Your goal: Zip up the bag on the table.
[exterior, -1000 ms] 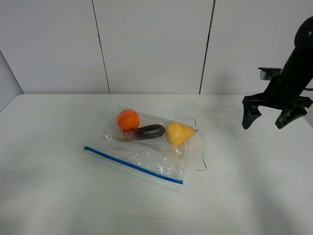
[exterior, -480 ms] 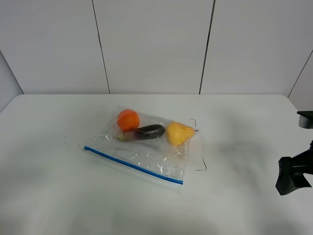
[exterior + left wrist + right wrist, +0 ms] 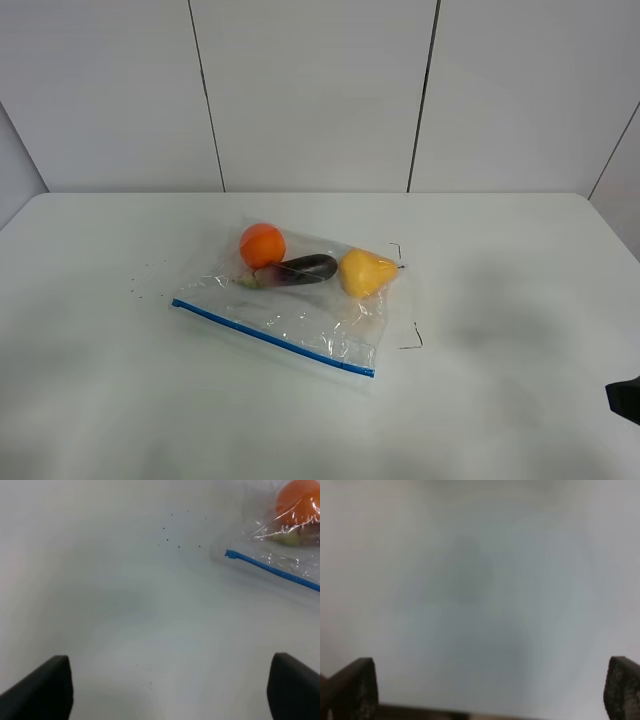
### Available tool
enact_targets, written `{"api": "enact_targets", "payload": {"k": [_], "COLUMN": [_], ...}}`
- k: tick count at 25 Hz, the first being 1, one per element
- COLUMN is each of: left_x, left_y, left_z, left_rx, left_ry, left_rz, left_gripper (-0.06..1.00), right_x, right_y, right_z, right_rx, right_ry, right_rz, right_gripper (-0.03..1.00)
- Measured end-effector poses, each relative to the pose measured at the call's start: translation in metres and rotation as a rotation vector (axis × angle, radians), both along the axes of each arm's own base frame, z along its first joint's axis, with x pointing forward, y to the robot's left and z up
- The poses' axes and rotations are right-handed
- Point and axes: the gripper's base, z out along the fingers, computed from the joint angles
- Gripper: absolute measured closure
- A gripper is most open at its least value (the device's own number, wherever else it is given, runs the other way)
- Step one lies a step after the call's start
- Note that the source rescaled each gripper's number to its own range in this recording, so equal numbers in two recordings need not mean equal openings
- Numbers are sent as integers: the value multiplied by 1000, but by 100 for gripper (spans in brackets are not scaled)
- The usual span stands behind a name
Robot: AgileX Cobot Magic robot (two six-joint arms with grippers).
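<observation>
The clear bag (image 3: 300, 300) lies flat near the middle of the white table (image 3: 120, 400), with an orange, a purple eggplant and a yellow pear inside. Its blue zipper strip (image 3: 270, 337) runs along the near edge. The left wrist view shows the strip's end (image 3: 260, 566) and the orange. My left gripper (image 3: 170, 692) is open, over bare table to the left of the bag, and is out of the high view. My right gripper (image 3: 490, 690) is open over bare table, its view blurred; only a dark tip (image 3: 628, 400) shows at the high view's right edge.
Small dark specks (image 3: 140, 280) dot the table left of the bag. Thin black corner marks (image 3: 412, 340) sit by the bag's right side. A panelled white wall (image 3: 310, 90) stands behind the table.
My right arm has moved back toward the near side of the table, from the upper right of the high view to its lower right edge. The bag has not moved.
</observation>
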Motion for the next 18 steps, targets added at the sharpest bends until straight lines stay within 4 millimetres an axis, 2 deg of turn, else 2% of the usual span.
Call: {"api": "enact_targets", "payload": {"k": [5, 18], "left_x": [0, 0], "left_y": [0, 0], "left_z": [0, 0], "left_rx": [0, 1], "left_ry": [0, 0], "left_rz": [0, 0], "left_gripper": [-5, -5], "right_x": [-23, -47], "right_y": [0, 1], "right_z": [12, 20], "right_rx": [1, 15], "right_ry": [-164, -329], "right_rz": [-3, 22], "right_gripper": [-3, -3]}}
